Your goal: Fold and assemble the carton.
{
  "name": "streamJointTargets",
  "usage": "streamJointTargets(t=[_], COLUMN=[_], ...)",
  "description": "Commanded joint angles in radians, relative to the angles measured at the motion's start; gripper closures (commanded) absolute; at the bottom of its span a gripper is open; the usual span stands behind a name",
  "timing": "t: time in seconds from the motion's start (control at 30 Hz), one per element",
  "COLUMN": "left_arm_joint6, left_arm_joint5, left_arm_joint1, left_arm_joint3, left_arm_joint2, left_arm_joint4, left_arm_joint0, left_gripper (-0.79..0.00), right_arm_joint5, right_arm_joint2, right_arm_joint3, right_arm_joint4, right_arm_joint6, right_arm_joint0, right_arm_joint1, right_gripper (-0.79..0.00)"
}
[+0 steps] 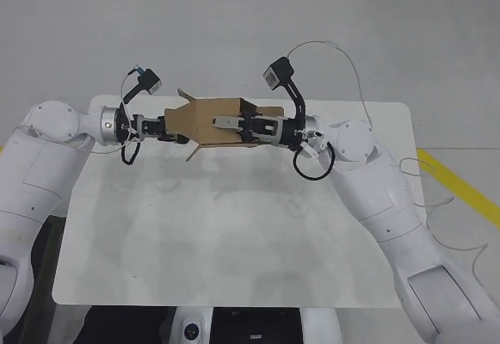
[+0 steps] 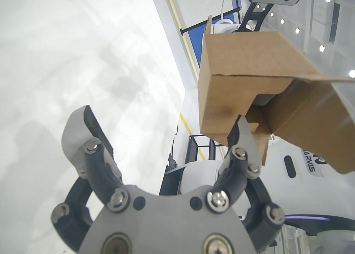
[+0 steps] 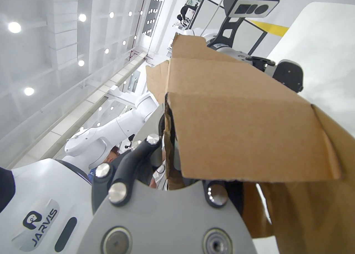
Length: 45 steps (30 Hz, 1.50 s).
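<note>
Here, above the table's (image 1: 232,249) far edge, the right gripper (image 1: 237,125) clamps the carton (image 1: 200,120); the left gripper (image 2: 163,113) gapes open at its other end.

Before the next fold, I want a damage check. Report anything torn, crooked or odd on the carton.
The carton has a ragged, frayed edge where it enters the right gripper, as if crushed or torn there. Its end flaps splay at different angles, and a dark smudge marks one side panel.

i see a white counter (image 1: 232,249) on pale grey floor (image 1: 52,52); yellow floor tape (image 1: 473,196) runs beside the counter's right edge, and round ceiling lights (image 3: 14,27) glow high above it.
</note>
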Motion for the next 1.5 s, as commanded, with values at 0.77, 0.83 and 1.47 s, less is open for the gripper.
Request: streamJointTargets(t=[0.77, 0.83, 1.47], left_arm_joint6=[0.038, 0.037, 0.047], left_arm_joint5=[-0.038, -0.037, -0.047], left_arm_joint1=[0.029, 0.029, 0.030], left_arm_joint3=[-0.093, -0.081, -0.075], left_arm_joint2=[0.020, 0.018, 0.025], left_arm_joint4=[0.080, 0.071, 0.069], left_arm_joint0=[0.023, 0.019, 0.007], left_gripper=[-0.785, -0.785, -0.785], right_arm_joint5=[0.058, 0.059, 0.071], right_arm_joint2=[0.050, 0.048, -0.007], right_arm_joint3=[-0.046, -0.044, -0.022], right_arm_joint4=[-0.129, -0.129, -0.092], right_arm_joint6=[-0.181, -0.176, -0.096], right_arm_joint0=[-0.059, -0.058, -0.037], right_arm_joint1=[0.014, 0.014, -0.002], right_gripper=[0.000, 0.000, 0.000])
